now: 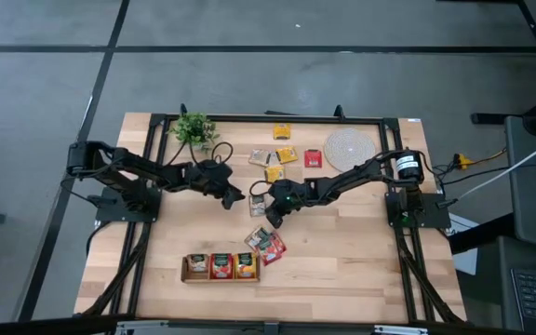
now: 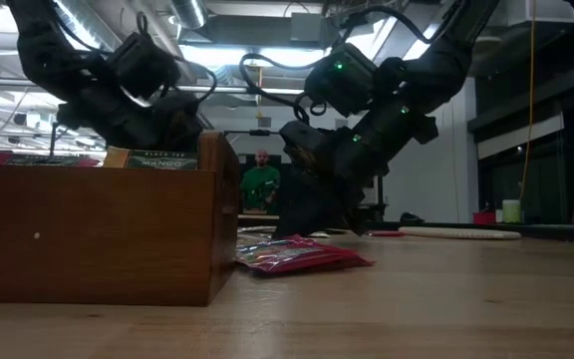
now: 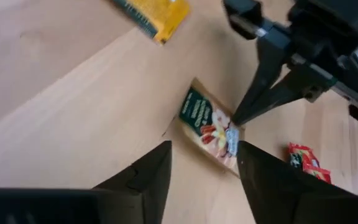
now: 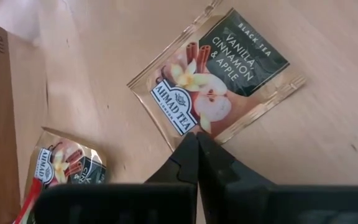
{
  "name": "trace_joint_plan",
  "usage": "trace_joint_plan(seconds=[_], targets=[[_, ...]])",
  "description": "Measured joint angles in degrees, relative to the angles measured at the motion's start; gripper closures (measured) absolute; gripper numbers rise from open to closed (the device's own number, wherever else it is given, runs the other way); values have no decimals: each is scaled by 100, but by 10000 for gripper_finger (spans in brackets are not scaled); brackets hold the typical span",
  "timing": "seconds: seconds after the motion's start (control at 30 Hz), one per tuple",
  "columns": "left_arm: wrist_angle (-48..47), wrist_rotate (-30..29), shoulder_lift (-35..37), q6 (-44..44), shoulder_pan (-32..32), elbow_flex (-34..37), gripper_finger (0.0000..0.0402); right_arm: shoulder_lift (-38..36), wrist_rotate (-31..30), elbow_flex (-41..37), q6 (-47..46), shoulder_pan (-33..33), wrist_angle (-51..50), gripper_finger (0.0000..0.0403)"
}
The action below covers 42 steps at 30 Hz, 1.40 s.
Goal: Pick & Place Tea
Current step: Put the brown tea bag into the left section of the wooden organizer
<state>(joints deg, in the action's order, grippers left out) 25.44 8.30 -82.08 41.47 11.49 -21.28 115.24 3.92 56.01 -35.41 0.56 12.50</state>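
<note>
We saw both arms meeting near the middle of the worktop [image 1: 342, 251]. The right pincer [image 4: 197, 138] was clenched, its closed fingertips pressed down at the edge of a pale tea sachet [image 4: 219, 81] printed "Vanilla, Cinnamon & Apple", which lay flat on the wood rather than being lifted. The left pincer [image 3: 204, 163] hovered just beside it with fingers released, grasping nothing, the same sachet [image 3: 211, 127] showing between them.

More sachets [image 1: 284, 154] lay scattered toward the far side, beside the round woven mat [image 1: 349, 147]. A few others [image 1: 265, 243] lay near the wooden tray [image 1: 221, 277], whose compartments already carried sachets. A small green plant [image 1: 194, 128] stood at the far left corner. In the low view, a person [image 2: 261, 179] showed in the room behind.
</note>
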Motion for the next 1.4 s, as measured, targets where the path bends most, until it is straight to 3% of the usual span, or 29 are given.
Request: trace_joint_plan(seconds=[0.23,0.57,0.77,0.93,1.33,1.4], targets=[[29,-38,-358,565,0,-91,195,2,-79,0,177,-2,12,400],[84,155,-1475,578,4,-775,202,2,-89,4,331,0,45,400],[23,371,-1703,540,-2,-1033,216,2,-235,4,445,-2,56,400],[-18,585,-1709,391,-9,-1065,250,2,-274,4,463,-2,56,400],[-253,714,-1716,73,-20,-1060,389,2,-286,2,464,-2,65,400],[-259,725,-1707,9,-20,-1056,396,4,-289,0,512,-2,95,397]])
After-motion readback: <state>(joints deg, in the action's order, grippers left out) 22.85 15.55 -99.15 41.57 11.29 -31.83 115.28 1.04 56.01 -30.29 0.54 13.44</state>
